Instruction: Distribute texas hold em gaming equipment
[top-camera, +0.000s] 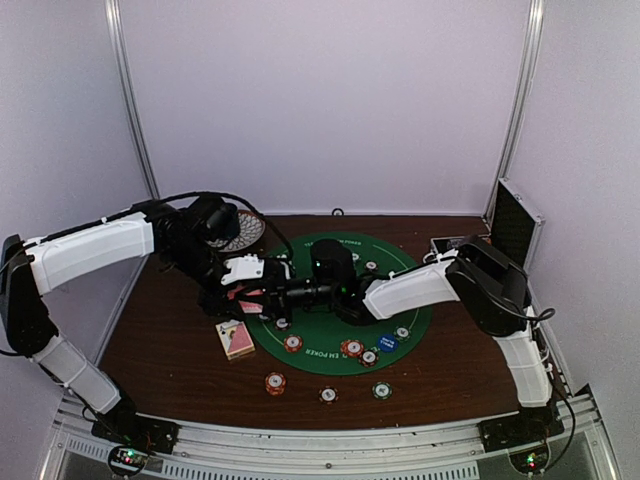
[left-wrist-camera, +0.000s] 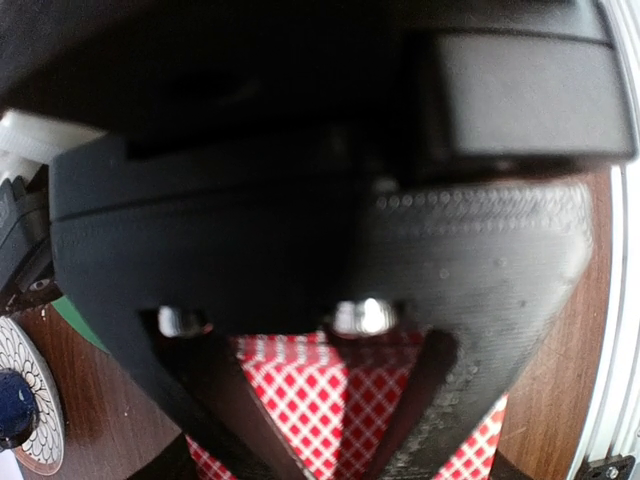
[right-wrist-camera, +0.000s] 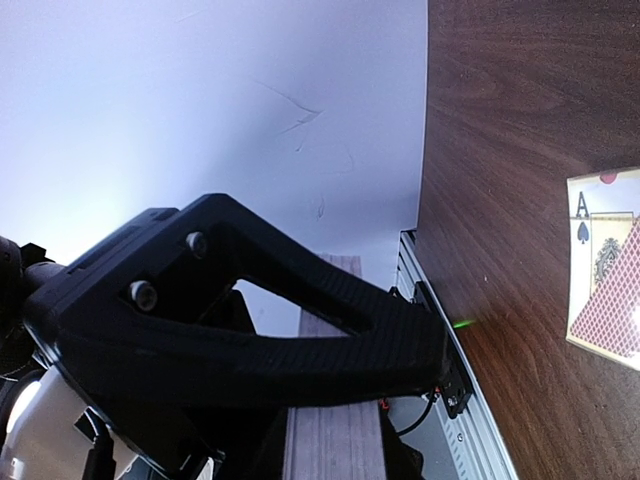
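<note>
Our left gripper (top-camera: 250, 298) is clamped on the cards (left-wrist-camera: 345, 395) over the left edge of the mat (top-camera: 318, 335); whether the right gripper (top-camera: 285, 294) is closed we cannot tell. Chips (top-camera: 275, 383) and a small pile (top-camera: 235, 338) are out; most dealing seems left.

Soft, even light on the green mat (top-camera: 320, 335); walls behind it glare white; close-up playing cards (left-wrist-camera: 345, 400) blur
</note>
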